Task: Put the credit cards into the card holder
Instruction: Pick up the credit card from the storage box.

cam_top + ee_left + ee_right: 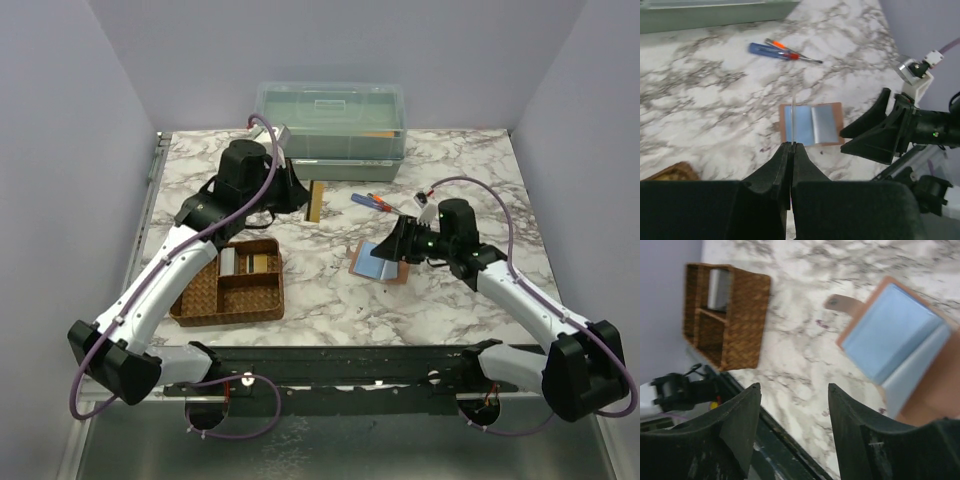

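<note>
White links (165, 280), black joints (245, 165); left pincer (791, 146), right pincer (794, 390) black, wedge-shaped; purple cables (466, 180) along arms.

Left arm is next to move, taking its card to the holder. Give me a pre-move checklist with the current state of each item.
1. Left gripper shut on thin flat card, seen edge-on: ok.
2. Pinkish-brown folding leather-like card holder lying open on the marble table, blue inside up: ok.
3. Right gripper open and empty beside the holder: ok. Contact with it: none.
4. Red-and-blue screwdrivers off the line from card to holder: ok.
5. Card edge lined up with a slot: cannot tell, slot mouths not visible.
6. Brown woven divided tray emptied: not ok, a silver-grey card lies in it.
</note>
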